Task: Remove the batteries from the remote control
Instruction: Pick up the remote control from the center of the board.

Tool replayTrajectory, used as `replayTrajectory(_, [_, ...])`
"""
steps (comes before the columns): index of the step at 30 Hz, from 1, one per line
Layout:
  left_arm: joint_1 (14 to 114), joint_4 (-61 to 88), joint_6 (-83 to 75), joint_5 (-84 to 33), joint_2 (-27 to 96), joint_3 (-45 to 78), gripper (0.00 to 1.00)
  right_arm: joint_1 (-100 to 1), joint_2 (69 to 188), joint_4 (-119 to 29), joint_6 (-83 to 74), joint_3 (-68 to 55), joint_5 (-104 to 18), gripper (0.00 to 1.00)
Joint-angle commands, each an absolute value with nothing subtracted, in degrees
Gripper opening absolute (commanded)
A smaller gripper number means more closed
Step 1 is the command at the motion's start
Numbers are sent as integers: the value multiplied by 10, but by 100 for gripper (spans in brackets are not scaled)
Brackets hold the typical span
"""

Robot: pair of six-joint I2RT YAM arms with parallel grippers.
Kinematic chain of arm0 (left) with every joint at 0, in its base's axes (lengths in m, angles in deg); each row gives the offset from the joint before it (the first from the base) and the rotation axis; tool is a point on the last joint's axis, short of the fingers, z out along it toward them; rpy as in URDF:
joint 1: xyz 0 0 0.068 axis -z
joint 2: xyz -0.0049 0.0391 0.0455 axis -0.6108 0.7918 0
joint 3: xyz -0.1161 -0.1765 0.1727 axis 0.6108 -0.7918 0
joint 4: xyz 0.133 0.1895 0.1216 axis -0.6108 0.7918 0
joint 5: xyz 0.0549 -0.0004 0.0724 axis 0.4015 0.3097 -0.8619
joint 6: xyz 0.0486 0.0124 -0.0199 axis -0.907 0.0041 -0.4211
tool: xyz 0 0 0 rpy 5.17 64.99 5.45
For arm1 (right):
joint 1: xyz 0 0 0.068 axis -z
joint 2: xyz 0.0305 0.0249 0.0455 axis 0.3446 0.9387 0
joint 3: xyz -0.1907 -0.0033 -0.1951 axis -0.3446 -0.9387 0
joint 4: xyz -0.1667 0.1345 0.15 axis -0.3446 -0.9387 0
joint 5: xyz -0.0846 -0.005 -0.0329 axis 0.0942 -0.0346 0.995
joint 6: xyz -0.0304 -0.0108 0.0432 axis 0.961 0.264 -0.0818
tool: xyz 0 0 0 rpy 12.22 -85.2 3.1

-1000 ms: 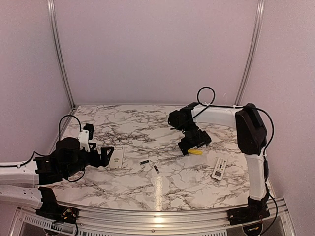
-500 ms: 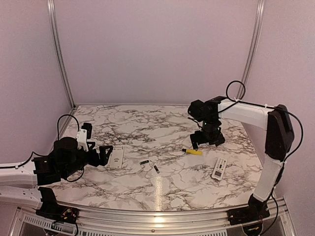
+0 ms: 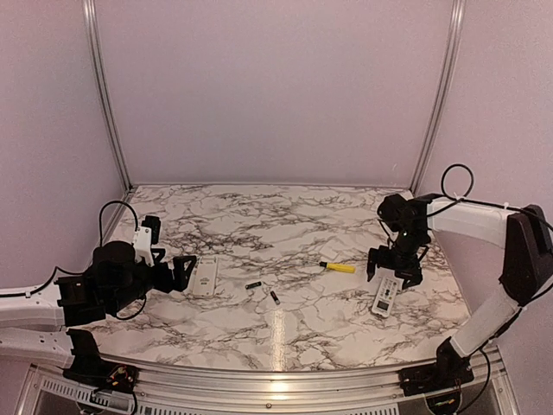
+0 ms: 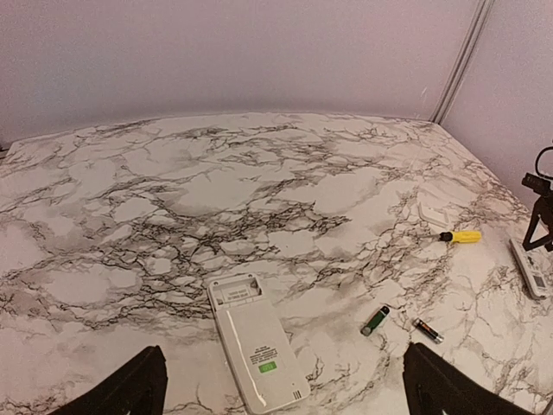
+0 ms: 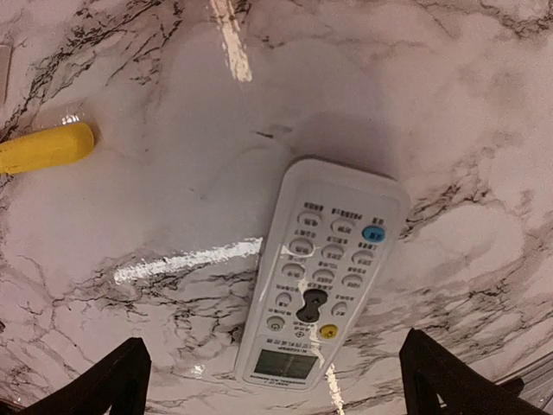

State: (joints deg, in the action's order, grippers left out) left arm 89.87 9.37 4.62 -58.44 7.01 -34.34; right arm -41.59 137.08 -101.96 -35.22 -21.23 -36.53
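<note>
A white remote control (image 3: 205,278) lies face down at the left, its battery compartment (image 4: 233,290) open and empty at the far end. Two small batteries lie loose on the table to its right: a green-tinted one (image 4: 375,321) (image 3: 253,284) and a dark one (image 4: 428,329) (image 3: 275,297). My left gripper (image 3: 177,272) (image 4: 285,393) is open and empty, with this remote on the table beyond and below its fingertips. My right gripper (image 3: 396,266) (image 5: 281,389) is open and empty, hovering over a second white remote (image 5: 324,277) (image 3: 385,296) that lies face up.
A yellow-handled screwdriver (image 3: 339,267) (image 5: 43,147) (image 4: 460,236) lies on the marble table (image 3: 285,225) between the batteries and the second remote. Purple walls and metal posts close the back and sides. The table's near edge has a metal rail (image 3: 276,380).
My right arm has swung from the middle of the table to the right, leaving the screwdriver lying there, and is now above the second remote. The left arm has not moved.
</note>
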Motion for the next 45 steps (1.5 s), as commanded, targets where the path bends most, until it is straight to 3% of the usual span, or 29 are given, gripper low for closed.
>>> replayTrajectory(1, [901, 109, 43, -586, 71, -347, 99, -392, 1354, -978, -382, -227, -411, 99])
replayTrajectory(8, [901, 112, 50, -574, 67, -347, 98, -363, 1374, -928, -393, -279, -438, 97])
replayTrajectory(22, [901, 129, 52, -564, 55, -346, 97, -361, 1419, -901, -393, -288, -400, 77])
replayTrajectory(28, [901, 124, 54, -566, 58, -348, 97, -360, 1426, -900, -389, -290, -390, 63])
replayTrajectory(37, [901, 127, 54, -565, 74, -337, 99, -360, 1411, -902, -390, -293, -397, 29])
replayTrajectory(45, [900, 132, 47, -572, 95, -310, 99, -360, 1331, -877, -393, -239, -457, 16])
